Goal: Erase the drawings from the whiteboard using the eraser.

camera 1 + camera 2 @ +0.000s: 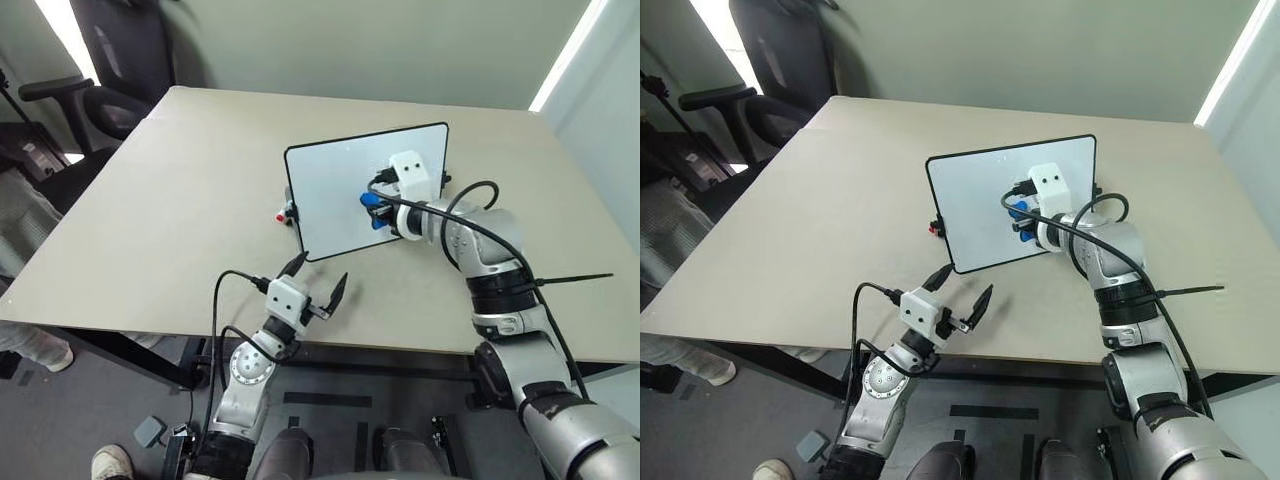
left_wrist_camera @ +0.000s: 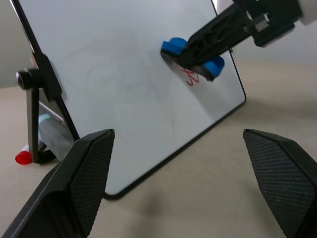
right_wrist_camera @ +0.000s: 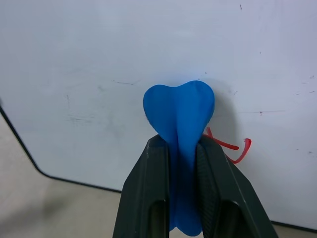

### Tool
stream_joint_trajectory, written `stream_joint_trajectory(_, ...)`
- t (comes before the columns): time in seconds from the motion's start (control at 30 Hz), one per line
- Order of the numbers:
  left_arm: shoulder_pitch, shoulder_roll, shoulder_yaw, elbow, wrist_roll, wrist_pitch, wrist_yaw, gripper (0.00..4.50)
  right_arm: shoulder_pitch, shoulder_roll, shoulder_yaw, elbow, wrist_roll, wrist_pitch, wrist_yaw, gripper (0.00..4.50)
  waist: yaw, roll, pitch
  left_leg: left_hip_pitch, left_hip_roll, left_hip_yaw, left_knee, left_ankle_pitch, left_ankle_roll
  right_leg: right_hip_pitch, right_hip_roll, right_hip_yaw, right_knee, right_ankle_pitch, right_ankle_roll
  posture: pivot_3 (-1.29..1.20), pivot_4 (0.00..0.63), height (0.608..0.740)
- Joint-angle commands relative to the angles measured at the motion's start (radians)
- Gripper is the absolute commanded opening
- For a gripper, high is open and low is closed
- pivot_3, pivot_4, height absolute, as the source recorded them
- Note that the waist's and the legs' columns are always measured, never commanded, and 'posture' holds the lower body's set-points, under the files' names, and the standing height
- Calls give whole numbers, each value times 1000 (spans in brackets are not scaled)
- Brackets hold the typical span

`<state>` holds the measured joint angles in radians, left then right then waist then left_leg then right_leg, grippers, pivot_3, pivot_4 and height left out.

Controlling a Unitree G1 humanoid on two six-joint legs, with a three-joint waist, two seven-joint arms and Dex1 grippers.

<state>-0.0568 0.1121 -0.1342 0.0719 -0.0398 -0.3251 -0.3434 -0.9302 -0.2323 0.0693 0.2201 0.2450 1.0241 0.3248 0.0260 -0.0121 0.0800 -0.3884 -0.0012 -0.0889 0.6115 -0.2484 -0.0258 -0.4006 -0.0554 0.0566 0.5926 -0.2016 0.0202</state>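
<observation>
The whiteboard (image 1: 340, 195) stands propped upright in the middle of the table. My right gripper (image 1: 378, 212) is shut on the blue eraser (image 3: 179, 114), squeezing it so it bulges, and holds it against the board's face. The red drawings (image 3: 233, 148) peek out beside the eraser, partly covered by it; in the left wrist view the drawings (image 2: 190, 78) sit just under the eraser (image 2: 174, 47). My left gripper (image 1: 320, 283) hovers open near the table's front edge, in front of the board's lower corner, with nothing between its fingers.
A small red-and-white marker lies on the table at the board's left side by its black stand (image 2: 42, 94). An office chair (image 1: 120, 60) stands beyond the table's far left corner. A person's shoe (image 1: 112, 462) shows on the floor.
</observation>
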Motion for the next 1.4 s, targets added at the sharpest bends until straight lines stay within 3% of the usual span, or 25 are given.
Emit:
stream_joint_trajectory(0.03,6,3,2,-62,0,-12,6,4500,-49,3,10,41,-40,-78,-7,465,-2,0,0,0,0,0,0,-2,-1,0,0,0,-1,0,-1,0,150,740)
stream_joint_trajectory(0.8,19,16,8,-91,5,-1,19,4500,-36,18,57,329,-119,-167,10,465,-12,-1,0,4,-2,-2,0,-2,-6,-1,1,3,0,7,-10,0,150,740)
stream_joint_trajectory(1.4,5,21,12,-88,-2,2,27,4500,-132,-9,9,271,-127,-191,-1,465,-13,-1,1,-1,-1,-2,0,-2,-6,-10,1,3,0,11,-13,0,150,740)
